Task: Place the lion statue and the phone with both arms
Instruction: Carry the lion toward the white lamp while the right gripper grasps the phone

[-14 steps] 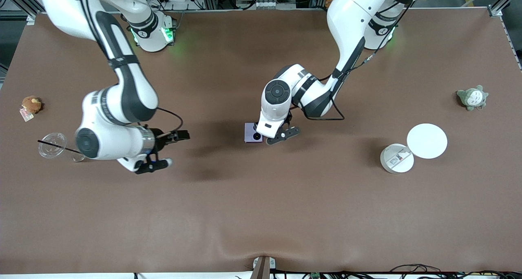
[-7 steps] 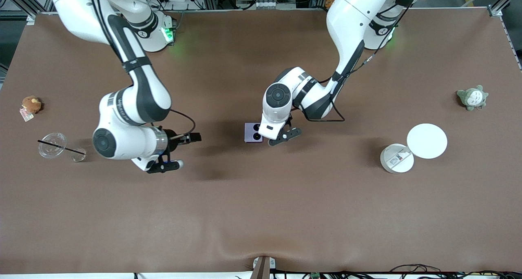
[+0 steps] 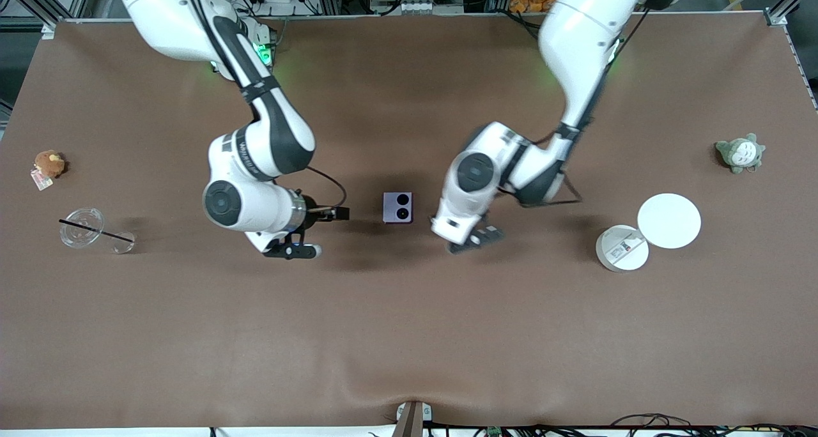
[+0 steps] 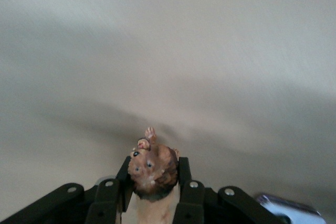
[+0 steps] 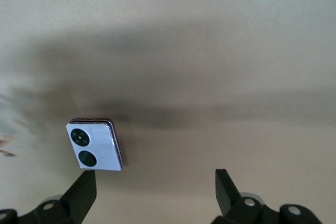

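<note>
- We saw the left gripper [image 4: 152, 195] clamped on the small reddish-brown lion statue [image 4: 151, 167], above the brown table [image 3: 409, 335].
- The square lavender phone [image 3: 397, 207] lay flat mid-table.
- The right gripper [image 5: 155, 190] hung beside it, jaws spread, empty.

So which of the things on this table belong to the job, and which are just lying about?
Part of the job:
- lion statue, shut in the left gripper
- phone, flat mid-table beside the open right gripper

Lying about:
- brown plush toy
- clear cup with a straw
- two white discs
- grey-green plush toy
</note>
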Controlling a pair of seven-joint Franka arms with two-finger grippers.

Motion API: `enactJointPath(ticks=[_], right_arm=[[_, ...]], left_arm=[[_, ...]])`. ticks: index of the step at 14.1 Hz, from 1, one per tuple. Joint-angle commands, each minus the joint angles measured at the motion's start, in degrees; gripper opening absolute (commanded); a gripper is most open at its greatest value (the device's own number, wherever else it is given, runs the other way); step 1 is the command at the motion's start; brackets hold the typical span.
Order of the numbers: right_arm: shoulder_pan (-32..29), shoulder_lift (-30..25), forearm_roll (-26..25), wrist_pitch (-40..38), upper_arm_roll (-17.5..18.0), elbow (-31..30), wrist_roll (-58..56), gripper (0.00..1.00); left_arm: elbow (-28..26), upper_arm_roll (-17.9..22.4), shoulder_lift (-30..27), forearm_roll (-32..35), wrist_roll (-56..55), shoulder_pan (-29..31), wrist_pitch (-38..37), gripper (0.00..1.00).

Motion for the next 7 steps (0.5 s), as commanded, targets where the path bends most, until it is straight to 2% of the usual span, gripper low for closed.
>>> enactJointPath(ticks=[1,2,4,5,7], right_arm=[[4.5,2.2,-2.3,4.3,-0.7,0.4,11.2,1.00],[6.3,3.7,-4.2,5.5,-0.7,1.5,15.4,1.00],[10.6,8.2,-12.8,5.8,-0.7,6.1,21.1,1.00],[12.3,10.5,-15.5,6.0,-0.6,7.9,24.1,1.00],[13.2,12.7,-16.0,6.6,-0.5,9.9,26.4,1.00]], left_arm=[[-1.0,-0.7,-2.1,1.2,8.0,6.5,-1.8,0.00],[-1.0,-0.6,-1.7,1.7,10.9,8.3,-1.8,0.00],[-1.3,-0.6,-1.5,5.1,16.8,10.7,-1.8,0.00],[-1.4,-0.7,-1.0,6.7,20.4,12.0,-1.8,0.00],[-1.4,-0.7,-0.7,7.2,27.4,14.9,-1.7,0.00]])
